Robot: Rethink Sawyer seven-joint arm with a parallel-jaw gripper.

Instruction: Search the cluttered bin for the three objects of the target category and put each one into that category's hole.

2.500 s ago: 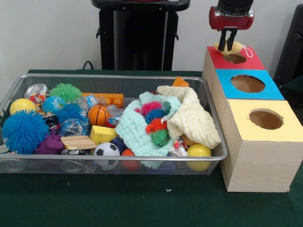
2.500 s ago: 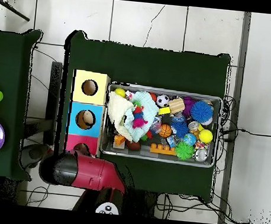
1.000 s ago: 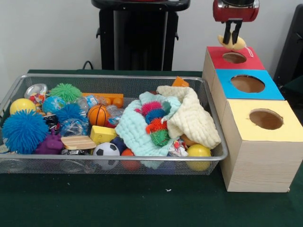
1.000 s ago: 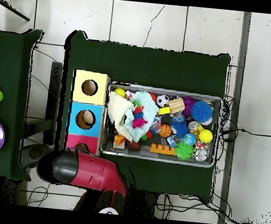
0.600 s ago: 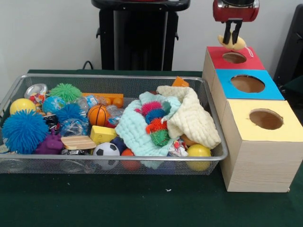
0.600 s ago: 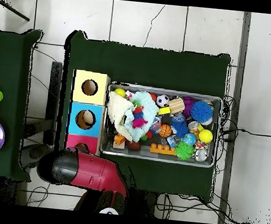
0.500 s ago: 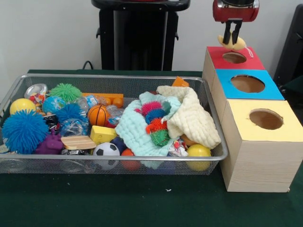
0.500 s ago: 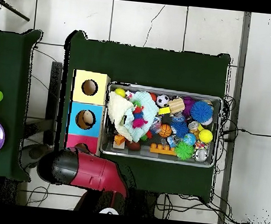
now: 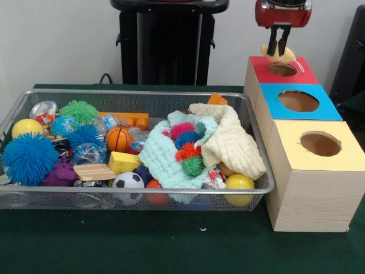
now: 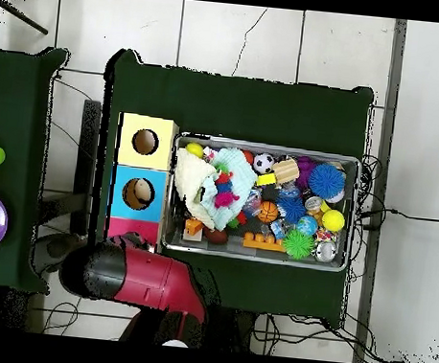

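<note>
My gripper hangs at the top right, its jaws shut on a pale yellow soft object just above the far edge of the red-topped box's hole. The wire mesh bin holds a green puffer ball at its far left, a big blue puffer ball at the near left and a smaller blue one. In the overhead view the arm covers most of the red box; the bin and the green ball show.
Blue-topped box and yellow-topped box stand in front of the red one. The bin also holds cloths, a football, an orange basketball, yellow balls, blocks and spiky toys.
The gripper with the pale yellow object has barely moved and the object still hangs over the red box. The bin's contents are unchanged.
</note>
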